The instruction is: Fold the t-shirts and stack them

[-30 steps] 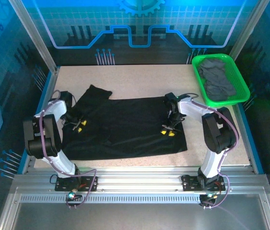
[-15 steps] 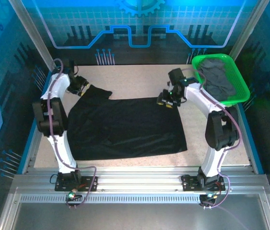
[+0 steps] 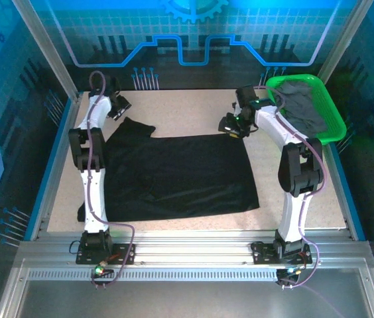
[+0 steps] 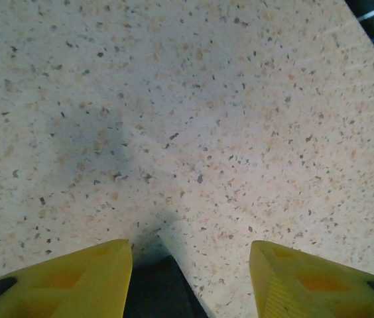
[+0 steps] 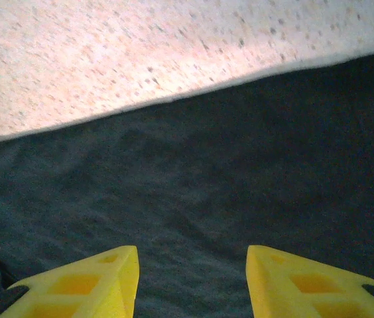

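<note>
Black t-shirt [image 3: 174, 175] lies spread flat across the middle of my speckled beige table [image 3: 187, 109], ringed by blue wall panels [image 3: 187, 40] and aluminium posts [image 3: 46, 50]. A green basket [image 3: 329, 134] at the far right corner holds crumpled grey t-shirts [image 3: 303, 106]. I see my left claw [image 4: 190, 245] released over bare table beside the sleeve. My right claw [image 5: 191, 248] hangs released above the shirt's far edge.

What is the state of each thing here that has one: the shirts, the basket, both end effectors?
Black cloth t-shirt: spread out, unfolded.
Dark grey cloth t-shirts: crumpled, unfolded.
Bright green plastic basket: holding the grey t-shirts.
Left end effector: open, empty.
Right end effector: open, empty, above the black t-shirt.
</note>
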You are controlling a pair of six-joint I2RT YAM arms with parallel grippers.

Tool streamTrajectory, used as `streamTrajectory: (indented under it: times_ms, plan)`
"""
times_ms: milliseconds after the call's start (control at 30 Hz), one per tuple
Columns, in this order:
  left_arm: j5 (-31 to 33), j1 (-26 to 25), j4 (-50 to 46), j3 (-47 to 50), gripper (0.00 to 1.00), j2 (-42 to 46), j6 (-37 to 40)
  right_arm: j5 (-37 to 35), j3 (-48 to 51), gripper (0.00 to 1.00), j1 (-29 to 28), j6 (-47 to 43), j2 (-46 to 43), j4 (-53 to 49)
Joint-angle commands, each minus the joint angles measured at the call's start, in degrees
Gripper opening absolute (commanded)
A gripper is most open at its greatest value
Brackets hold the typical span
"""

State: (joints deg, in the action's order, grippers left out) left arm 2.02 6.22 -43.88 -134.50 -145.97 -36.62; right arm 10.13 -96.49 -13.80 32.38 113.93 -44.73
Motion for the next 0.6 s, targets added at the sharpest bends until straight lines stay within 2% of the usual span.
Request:
streamTrajectory:
  times_ms: [0, 200, 333, 467, 567]
  plan:
    - [4.64, -0.82, -10.82, -5.52, 0.51, -4.19, 1.30, 1.28, 1.39, 0.47, 1.03, 0.85, -1.35, 0.33]
    - [5.49, -2.26, -17.63, -9.17, 0.50, -8.21, 1.70, 0.06, -0.28, 0.47, 1.23, 1.02, -0.27, 0.06]
    - [6.43, -2.18, -21.50, -10.09, 0.41, -9.57, 0.76, -2.03, -2.34, 0.47, 1.24, 1.77, 0.76, -0.53]
    - [5.64, -2.09, -20.78, -10.71, 0.14, -9.29, 0.48, -6.52, -5.04, 0.47, 1.23, 2.99, 2.34, -1.03]
    - [5.26, -2.09, -20.05, -11.48, 0.04, -8.18, 0.49, -12.79, -7.34, 0.47, 1.46, 5.16, 4.44, -2.28]
